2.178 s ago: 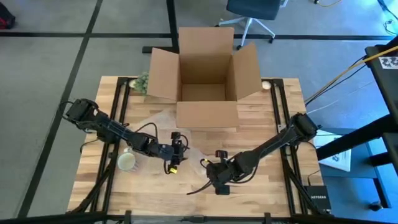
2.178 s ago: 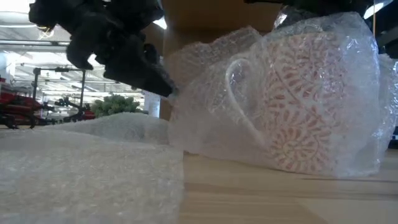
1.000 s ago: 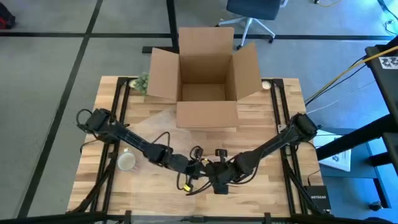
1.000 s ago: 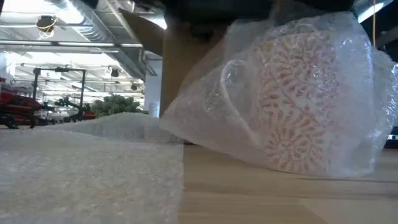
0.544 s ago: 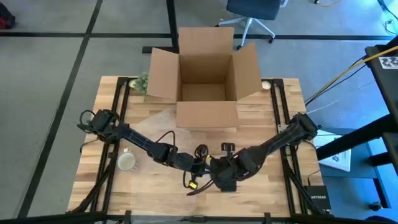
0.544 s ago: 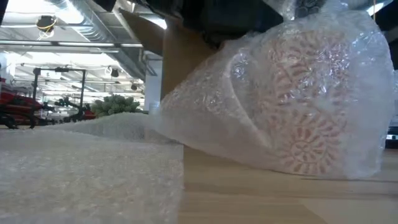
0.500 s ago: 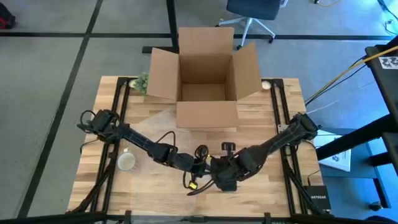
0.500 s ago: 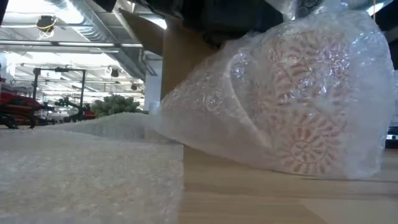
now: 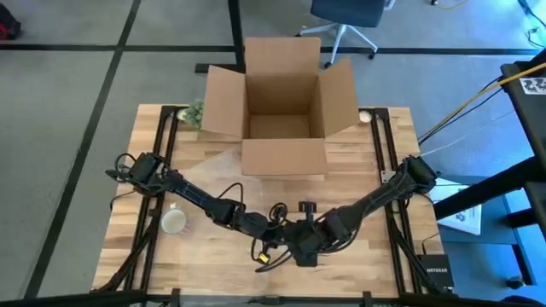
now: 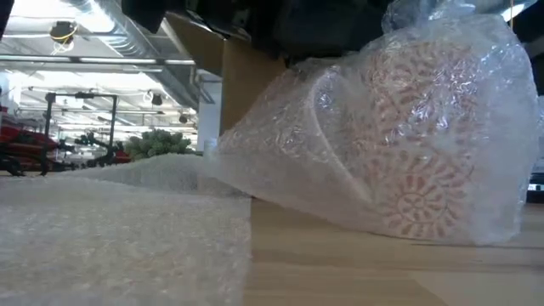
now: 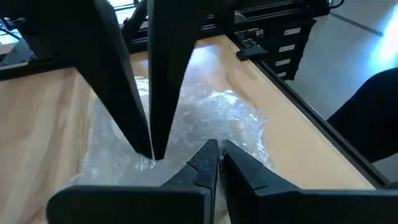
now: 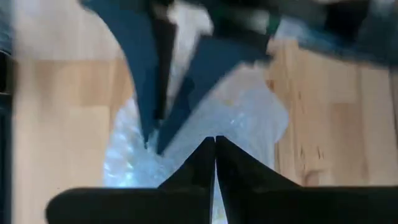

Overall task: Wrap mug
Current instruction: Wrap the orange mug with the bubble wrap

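Note:
A white mug with a red pattern (image 10: pixel 416 144) stands tilted on the wooden table (image 9: pixel 375 256), covered in clear bubble wrap (image 10: pixel 280 144). In the high view both grippers hide it. My left gripper (image 9: pixel 280 227) and my right gripper (image 9: pixel 300 242) meet above it near the table's front middle. Each is shut on the wrap (image 11: pixel 217 118). Each wrist view shows the other gripper's fingers pointing down into the wrap. My left gripper pinches the bubble wrap (image 11: pixel 214 129) between its two fingers at the top of the bundle, slanting down from the table's left. How many layers cannot be told. The wrap runs down slack to the table. My right gripper pinches the bubble wrap (image 12: pixel 231 124) between its shut fingers, close beside the left gripper's fingers (image 12: pixel 149 81), coming from the table's right and pointing down. The wrapped mug rests on the table below.
An open cardboard box (image 9: pixel 281 102) stands at the far middle. A plain pale mug (image 9: pixel 174 222) sits near the left front. A second sheet of bubble wrap (image 10: pixel 119 229) lies flat on the table, and a green plant (image 9: pixel 194 111) stands at the far left.
My left gripper has gone toward the table's right and near edges, closing in beside the right gripper. The bubble wrap has been drawn over the mug's handle side, which now shows only dimly through it, and the mug has shifted a little.

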Motion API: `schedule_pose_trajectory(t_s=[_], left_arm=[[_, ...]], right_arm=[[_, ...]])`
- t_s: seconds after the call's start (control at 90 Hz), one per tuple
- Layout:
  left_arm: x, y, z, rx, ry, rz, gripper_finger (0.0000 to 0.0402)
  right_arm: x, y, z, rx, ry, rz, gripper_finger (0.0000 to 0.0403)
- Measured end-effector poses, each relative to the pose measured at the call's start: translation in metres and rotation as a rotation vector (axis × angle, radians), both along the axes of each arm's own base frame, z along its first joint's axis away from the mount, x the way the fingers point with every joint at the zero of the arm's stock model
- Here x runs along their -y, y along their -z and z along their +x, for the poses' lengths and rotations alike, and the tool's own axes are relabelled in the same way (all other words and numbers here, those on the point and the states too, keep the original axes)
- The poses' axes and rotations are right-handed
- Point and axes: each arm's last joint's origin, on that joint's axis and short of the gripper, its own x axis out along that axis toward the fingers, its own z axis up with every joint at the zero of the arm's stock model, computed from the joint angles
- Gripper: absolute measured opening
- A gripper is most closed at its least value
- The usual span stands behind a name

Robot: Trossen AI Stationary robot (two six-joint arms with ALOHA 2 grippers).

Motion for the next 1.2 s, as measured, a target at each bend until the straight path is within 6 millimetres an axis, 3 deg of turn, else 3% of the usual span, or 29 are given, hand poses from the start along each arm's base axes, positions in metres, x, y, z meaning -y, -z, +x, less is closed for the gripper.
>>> schedule_pose_trajectory(t_s=[0.167,0.3,0.689,0.867,1.1,1.2], left_arm=[[0.000,0.000,0.000,-0.003,-0.001,-0.003,0.0000],[0.000,-0.009,-0.003,0.006,-0.001,-0.011,0.0003],[-0.013,-0.055,-0.028,-0.052,-0.037,0.026,0.0103],[-0.019,-0.045,-0.019,-0.035,-0.120,0.048,0.0098],[-0.012,0.003,0.003,-0.046,-0.093,-0.066,0.0075],[-0.010,0.011,0.007,-0.048,-0.098,-0.079,0.0064]], right_arm=[[-0.001,0.031,-0.003,-0.009,0.009,0.094,0.0000],[0.000,0.044,-0.005,0.003,0.021,0.126,0.0000],[-0.001,0.045,-0.002,0.041,0.018,0.135,0.0000],[-0.002,0.045,-0.002,0.039,0.002,0.129,0.0000],[-0.002,0.045,-0.001,0.043,-0.010,0.130,0.0000],[-0.002,0.043,-0.003,0.023,-0.014,0.136,0.0000]])
